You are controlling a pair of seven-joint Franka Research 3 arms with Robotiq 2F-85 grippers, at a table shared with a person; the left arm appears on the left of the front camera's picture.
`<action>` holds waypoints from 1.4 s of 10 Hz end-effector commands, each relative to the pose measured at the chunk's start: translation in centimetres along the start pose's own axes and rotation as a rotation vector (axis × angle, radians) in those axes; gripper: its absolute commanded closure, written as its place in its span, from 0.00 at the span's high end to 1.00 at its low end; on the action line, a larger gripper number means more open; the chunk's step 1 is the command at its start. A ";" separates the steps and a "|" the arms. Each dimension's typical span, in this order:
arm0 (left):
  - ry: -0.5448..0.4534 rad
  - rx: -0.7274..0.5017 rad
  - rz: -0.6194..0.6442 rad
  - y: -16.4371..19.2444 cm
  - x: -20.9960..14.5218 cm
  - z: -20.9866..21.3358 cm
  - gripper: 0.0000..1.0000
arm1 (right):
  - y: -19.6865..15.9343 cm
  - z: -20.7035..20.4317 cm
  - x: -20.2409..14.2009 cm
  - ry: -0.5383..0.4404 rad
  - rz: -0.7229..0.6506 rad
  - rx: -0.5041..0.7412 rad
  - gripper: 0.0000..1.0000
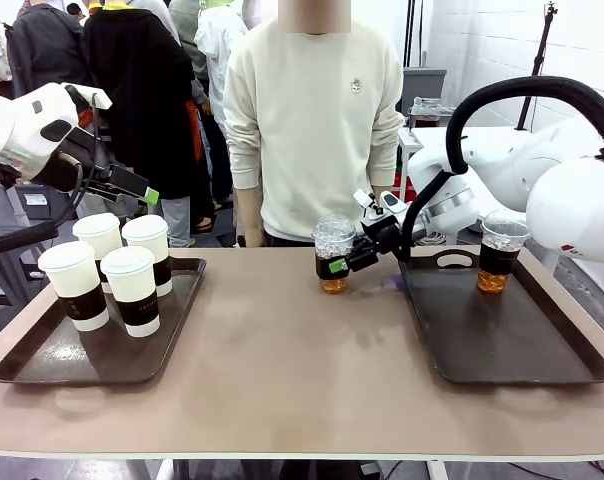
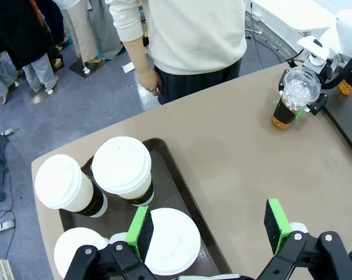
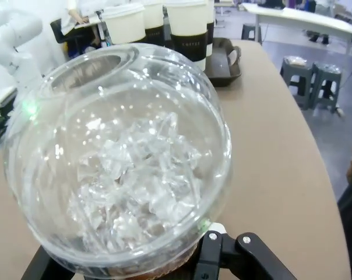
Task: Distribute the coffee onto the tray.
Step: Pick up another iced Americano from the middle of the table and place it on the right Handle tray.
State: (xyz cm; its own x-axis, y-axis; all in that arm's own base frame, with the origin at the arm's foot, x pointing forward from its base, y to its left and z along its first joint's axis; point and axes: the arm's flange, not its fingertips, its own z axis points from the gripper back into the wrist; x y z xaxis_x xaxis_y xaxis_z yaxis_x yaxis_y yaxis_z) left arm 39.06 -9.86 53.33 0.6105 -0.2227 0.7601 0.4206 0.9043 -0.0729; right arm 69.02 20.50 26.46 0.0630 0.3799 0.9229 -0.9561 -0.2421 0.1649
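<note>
**Green pads clamped on iced cup, table centre**

Green-padded right gripper [image 1: 334,266] is closed around the middle of a clear dome-lidded cup [image 1: 333,254], dark-amber drink at the bottom, ice packed under the dome. Cup stands upright on the bare table [image 1: 282,370], just beside the far-left corner of the right tray [image 1: 502,345], not on it. Right wrist view: dome and ice fill the foreground, jaws partly visible beneath.

Second clear cup [image 1: 501,252] already stands on the right tray, far side.

Left gripper [image 2: 208,230] hangs open above the left tray [image 1: 42,360], holding nothing, pads straddling the lid of the nearest of four sleeved paper cups [image 1: 132,290]. All four sit grouped on that tray.

Person stands at far edge, hands down, not involved.

Judgement: grasp step complete on the iced cup; transfer pending. Next calls for a level lift, short travel rightward over the tray lip, setting down apart from the second cup. Tilt risks spillage.
</note>
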 end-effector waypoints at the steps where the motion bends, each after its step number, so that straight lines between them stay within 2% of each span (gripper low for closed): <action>1: 0.003 -0.002 0.011 0.1 0.0 0.0 1.00 | 0.8 0.3 3.6 -0.025 0.020 -0.014 0.54; 4: 0.003 -0.002 0.011 0.1 0.0 0.0 1.00 | 4.5 -0.4 7.7 -0.039 -0.022 -0.059 0.54; 6: 0.003 -0.002 0.011 0.1 0.0 0.0 1.00 | 8.0 -0.8 9.8 -0.004 -0.052 -0.121 0.54; 10: 0.003 -0.002 0.011 0.1 0.0 0.0 1.00 | 13.6 -1.0 10.5 0.006 -0.081 -0.295 0.54; 12: 0.003 -0.002 0.011 0.1 0.0 0.0 1.00 | 15.0 -0.8 10.1 -0.012 -0.086 -0.333 0.54; 14: 0.003 -0.002 0.011 0.1 0.0 0.0 1.00 | 13.5 -1.0 10.3 -0.022 -0.045 -0.269 0.54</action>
State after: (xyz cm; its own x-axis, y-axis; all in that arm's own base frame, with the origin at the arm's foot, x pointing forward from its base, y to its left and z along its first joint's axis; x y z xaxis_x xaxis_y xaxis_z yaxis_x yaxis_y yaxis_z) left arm 39.06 -9.86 53.34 0.6103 -0.2227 0.7602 0.4207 0.9043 -0.0728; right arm 55.50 21.32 37.72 0.1507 0.3990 0.9045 -0.9886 0.0579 0.1391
